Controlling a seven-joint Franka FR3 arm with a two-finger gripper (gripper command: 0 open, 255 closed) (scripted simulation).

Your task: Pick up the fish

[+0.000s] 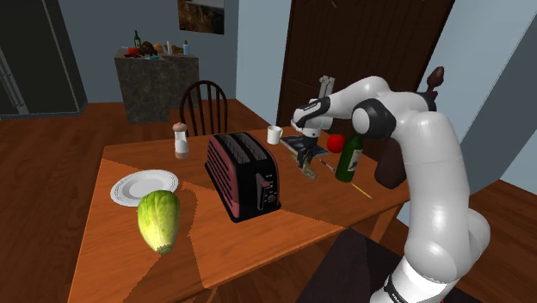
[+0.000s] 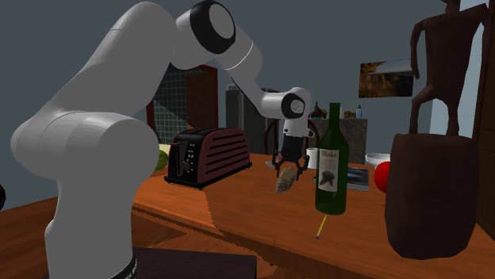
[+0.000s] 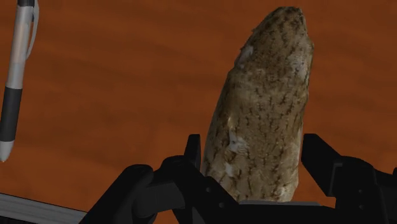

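A: Wrist view first: what have the fingers (image 3: 321, 159) got?

B: They're clamped on the fish (image 3: 264, 114), one on each flank, near the end closest to the camera. The rest of the body sticks out past them toward the counter (image 3: 127, 95).

A: On the counter, or off it?

B: In the second exterior view it hangs lengthwise under the hand. Its low tip looks just clear of the wood, though I can't be sure of the gap.

A: How will it handle, do you reckon?

B: Light, I'd judge; it's small beside the bottle (image 2: 331, 162). It has mottled brown skin and rounded, tapering sides, so it's likely slippery. It could slide out of the grip or swing about the pinch. It hangs straight, but I can't tell whether it's stiff or limp.

A: Is there a better hold?

B: The thick middle, across the flanks, would be steadier than one end. As it is, I'd lift slowly and straight up.

A: Anything close by?

B: A pen (image 3: 16, 76) lies near it on the counter, and the bottle stands near. The toaster (image 2: 210, 154) is farther off, well apart.
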